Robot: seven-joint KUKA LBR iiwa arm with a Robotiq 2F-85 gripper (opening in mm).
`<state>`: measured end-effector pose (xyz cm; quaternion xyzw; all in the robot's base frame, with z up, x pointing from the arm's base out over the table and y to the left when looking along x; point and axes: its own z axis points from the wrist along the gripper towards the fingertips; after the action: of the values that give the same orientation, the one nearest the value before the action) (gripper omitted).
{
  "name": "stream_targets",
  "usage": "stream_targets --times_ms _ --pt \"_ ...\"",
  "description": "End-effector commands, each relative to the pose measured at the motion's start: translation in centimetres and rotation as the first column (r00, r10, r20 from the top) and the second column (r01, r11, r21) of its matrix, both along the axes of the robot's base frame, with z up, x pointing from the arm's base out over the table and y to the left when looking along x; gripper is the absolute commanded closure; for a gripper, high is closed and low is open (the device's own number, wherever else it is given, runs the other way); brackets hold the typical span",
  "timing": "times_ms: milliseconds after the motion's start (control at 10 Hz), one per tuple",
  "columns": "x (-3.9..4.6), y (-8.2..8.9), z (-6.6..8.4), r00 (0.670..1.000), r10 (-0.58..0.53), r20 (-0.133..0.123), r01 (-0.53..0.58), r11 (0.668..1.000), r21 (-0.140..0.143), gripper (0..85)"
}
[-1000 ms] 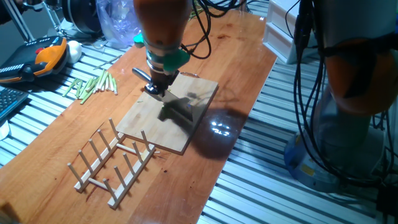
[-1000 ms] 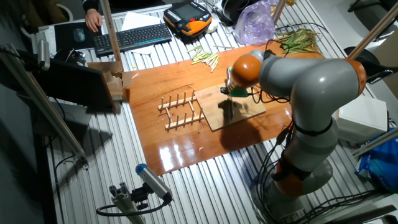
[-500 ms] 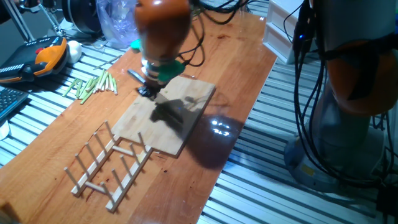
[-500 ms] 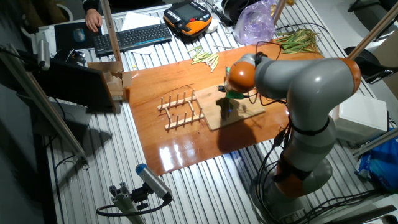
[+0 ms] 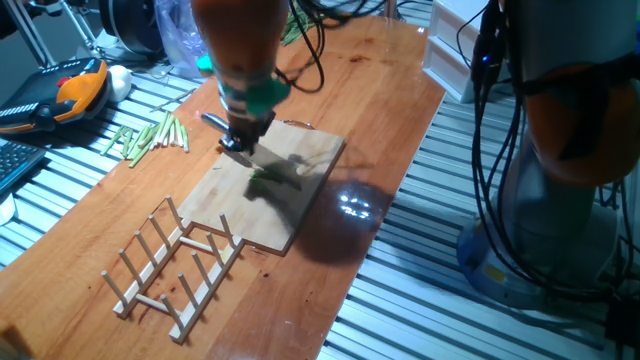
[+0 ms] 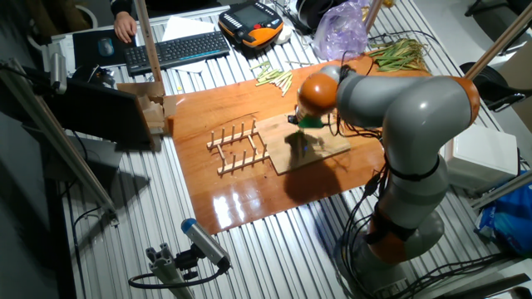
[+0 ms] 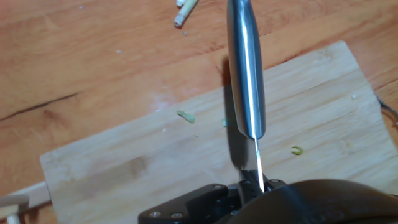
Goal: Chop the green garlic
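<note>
My gripper [image 5: 238, 140] is shut on a knife and hangs over the far left part of the wooden cutting board [image 5: 290, 215]. In the hand view the steel handle [image 7: 245, 68] points away from the gripper [image 7: 252, 183], just above the board [image 7: 124, 168]. Two tiny green garlic bits lie on the board, one left of the handle [image 7: 185, 116] and one right of it [image 7: 296, 150]. A dark-green patch [image 5: 265, 180] shows on the board in the arm's shadow. The other fixed view shows the gripper [image 6: 298, 124] over the board [image 6: 328, 149].
A wooden dish rack [image 5: 170, 265] touches the board's near left end. A bundle of pale-green stalks [image 5: 150, 135] lies on the table to the left. A leafy green bunch [image 6: 399, 51], a plastic bag [image 6: 341, 29], a keyboard [image 6: 179, 50] and an orange pendant [image 5: 60, 95] lie beyond.
My gripper with the knife has stayed in about the same place over the board. The board and the dish rack have shifted slightly to the left.
</note>
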<state>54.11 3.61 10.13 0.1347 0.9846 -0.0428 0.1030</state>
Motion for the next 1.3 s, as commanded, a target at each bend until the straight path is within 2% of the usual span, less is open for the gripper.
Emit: stream_targets --times_ms 0,300,500,700,900,1100,1200 --pt "0.01 -0.1 0.4 1.000 0.011 -0.021 -0.011 1.000 0.004 85.0" --pt "-0.08 -0.1 0.7 0.999 0.036 -0.030 -0.036 0.999 0.006 85.0" --pt "-0.05 0.0 0.7 0.995 0.092 -0.035 -0.091 0.995 0.033 85.0" --pt "-0.01 0.2 0.6 0.989 0.143 -0.034 -0.142 0.989 0.036 85.0" --pt "0.03 0.5 0.8 0.981 0.194 -0.026 -0.192 0.979 0.066 85.0" --pt "-0.09 1.0 0.8 0.980 0.195 -0.024 -0.193 0.979 0.070 85.0" --pt "-0.01 0.9 1.0 0.972 0.234 -0.031 -0.231 0.969 0.083 85.0"
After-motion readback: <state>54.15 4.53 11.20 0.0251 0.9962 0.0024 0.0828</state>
